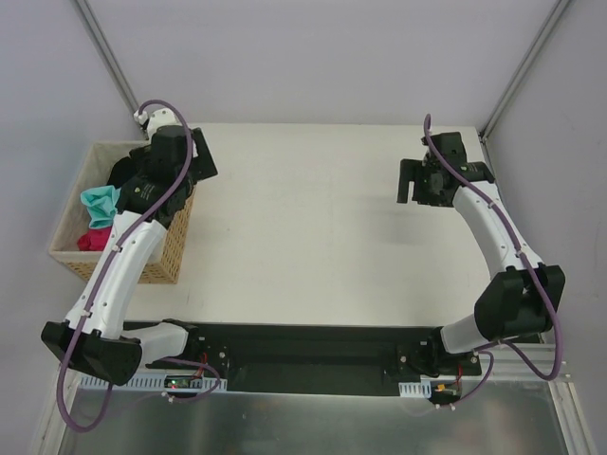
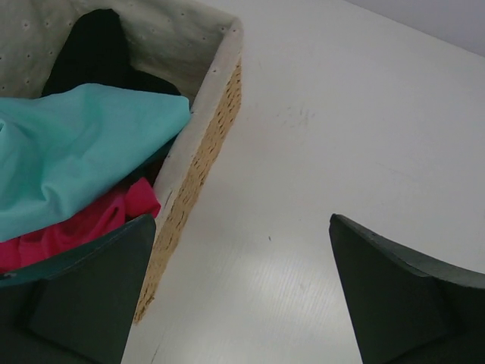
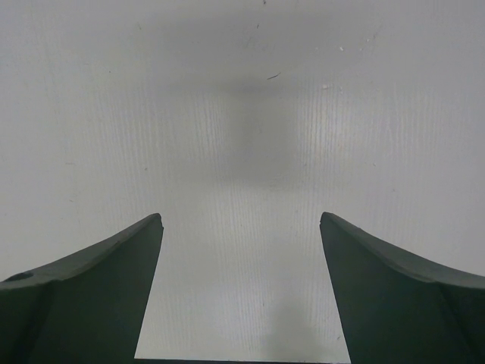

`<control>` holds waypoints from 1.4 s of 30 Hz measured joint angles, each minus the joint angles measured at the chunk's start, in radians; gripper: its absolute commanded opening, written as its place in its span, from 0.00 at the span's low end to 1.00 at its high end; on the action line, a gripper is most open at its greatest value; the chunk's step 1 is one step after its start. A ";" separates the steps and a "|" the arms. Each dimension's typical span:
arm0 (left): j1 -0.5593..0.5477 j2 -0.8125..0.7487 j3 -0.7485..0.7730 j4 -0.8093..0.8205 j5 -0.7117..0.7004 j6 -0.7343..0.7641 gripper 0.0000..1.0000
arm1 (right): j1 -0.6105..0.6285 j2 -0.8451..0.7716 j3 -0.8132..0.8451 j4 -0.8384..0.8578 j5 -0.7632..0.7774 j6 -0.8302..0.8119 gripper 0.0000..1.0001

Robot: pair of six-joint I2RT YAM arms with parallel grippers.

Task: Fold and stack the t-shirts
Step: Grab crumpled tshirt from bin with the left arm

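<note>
T-shirts (image 1: 99, 209): three, crumpled together in the basket at the left edge of the surface; none laid out, none folded.
Surface (image 1: 313, 218): white and bare between the two arms.
Basket (image 1: 68, 204): woven, cloth-lined, its near wall running beside the left arm.
Teal shirt (image 2: 76, 152): on top of the heap. It is bunched, with no collar or hem showing, so which way it points cannot be told. Its bulk lies across the basket and narrows toward the wall on the surface side.
Pink shirt (image 2: 83, 224): tucked under the teal one against the same wall; axis unreadable.
Black shirt (image 2: 91, 45): at the far end, mostly buried; axis unreadable.
Left pincer (image 2: 241, 224): spread wide and empty, straddling the basket wall, with one finger over the cloth and the other over the surface.
Right pincer (image 3: 241, 220): spread wide and empty, hanging over bare surface well apart from the basket.
Risk, wall: a straight drop from this position would likely land a finger on the rim and shove or tip the basket.
Risk, layers: a deep bite at the teal cloth could catch the pink shirt beneath and drag both out.
Risk, snag: cloth pulled sideways may hook on the rim.
</note>
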 measured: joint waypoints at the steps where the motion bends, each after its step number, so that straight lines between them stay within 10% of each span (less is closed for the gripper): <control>1: 0.014 -0.001 -0.012 -0.005 -0.006 -0.011 0.99 | 0.000 0.004 0.000 0.000 0.000 0.000 0.89; 27: 0.342 0.000 -0.102 -0.087 -0.024 -0.228 0.99 | 0.000 0.142 0.108 -0.028 -0.023 0.001 0.89; 42: 0.484 0.015 -0.104 -0.101 -0.053 -0.254 0.99 | 0.069 0.317 0.478 -0.198 -0.006 -0.002 0.89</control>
